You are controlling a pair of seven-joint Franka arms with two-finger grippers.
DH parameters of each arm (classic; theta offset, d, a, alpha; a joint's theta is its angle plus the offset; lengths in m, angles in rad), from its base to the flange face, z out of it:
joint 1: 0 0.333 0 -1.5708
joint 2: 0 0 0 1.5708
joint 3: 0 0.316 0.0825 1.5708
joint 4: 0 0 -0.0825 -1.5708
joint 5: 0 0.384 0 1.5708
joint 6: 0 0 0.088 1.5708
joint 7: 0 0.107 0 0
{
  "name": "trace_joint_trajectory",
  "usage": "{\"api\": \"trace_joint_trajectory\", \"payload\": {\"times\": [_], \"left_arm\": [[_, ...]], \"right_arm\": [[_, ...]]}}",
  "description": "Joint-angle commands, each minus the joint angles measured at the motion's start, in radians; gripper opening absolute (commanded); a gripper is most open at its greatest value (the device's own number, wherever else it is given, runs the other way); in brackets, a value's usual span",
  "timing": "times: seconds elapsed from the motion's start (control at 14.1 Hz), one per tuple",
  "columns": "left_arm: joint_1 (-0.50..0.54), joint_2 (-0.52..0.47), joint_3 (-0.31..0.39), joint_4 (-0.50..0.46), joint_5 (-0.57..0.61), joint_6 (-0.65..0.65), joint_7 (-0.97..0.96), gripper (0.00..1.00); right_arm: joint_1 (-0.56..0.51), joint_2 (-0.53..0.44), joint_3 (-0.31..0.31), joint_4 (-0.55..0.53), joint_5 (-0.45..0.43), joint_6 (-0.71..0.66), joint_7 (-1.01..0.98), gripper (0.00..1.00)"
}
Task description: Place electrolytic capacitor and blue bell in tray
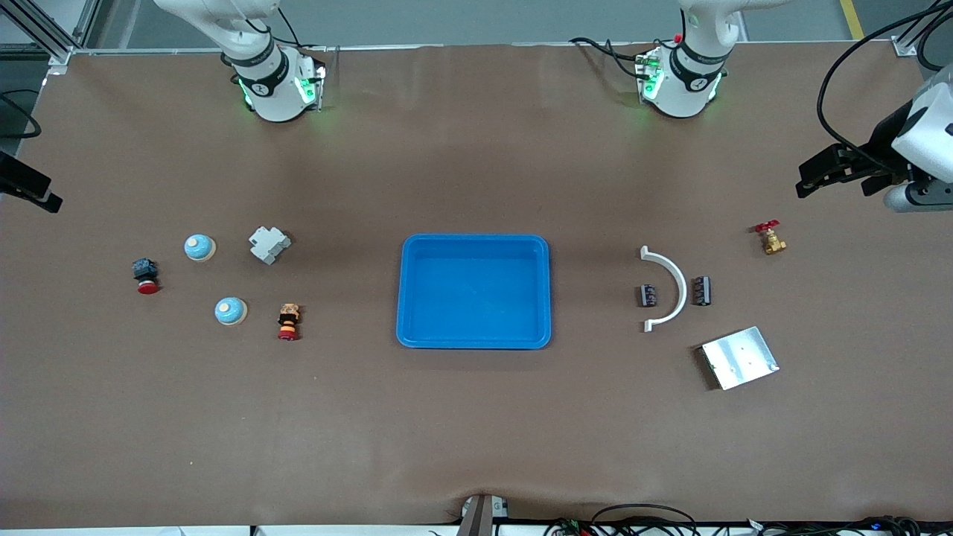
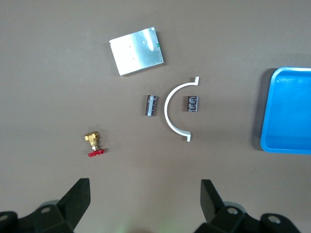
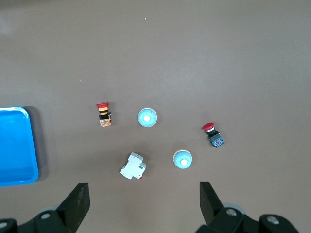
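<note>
Blue tray (image 1: 474, 291) sits empty mid-bench, so you have not begun. Two capacitors (image 1: 648, 296) (image 1: 701, 290) flank a white arc (image 1: 666, 286) toward the left arm's end; two blue bells (image 1: 199, 247) (image 1: 230, 310) lie toward the right arm's end. Your left claw (image 2: 145, 194) and right claw (image 3: 144, 194) hang wide, holding nothing; pick one, descend. Only the front view shows both clusters; the right claw appears both there and in its wrist view.

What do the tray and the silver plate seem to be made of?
The tray looks like moulded plastic: uniform bright blue, glossy, with rounded corners and a raised rim. The silver plate looks like bare metal, perhaps aluminium: flat, pale grey, dully reflective, with small holes.
</note>
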Motion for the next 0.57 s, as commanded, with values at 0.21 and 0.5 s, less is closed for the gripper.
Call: {"api": "trace_joint_trajectory", "payload": {"times": [0.21, 0.5], "left_arm": [[0.005, 0.006, -0.001, 0.018, 0.010, -0.020, 0.004, 1.00], [0.009, 0.051, 0.000, 0.018, 0.010, -0.020, 0.006, 1.00]], "right_arm": [[-0.019, -0.017, 0.015, -0.011, 0.006, 0.000, 0.017, 1.00], [-0.017, -0.017, 0.015, -0.016, 0.006, 0.002, 0.017, 1.00]]}}
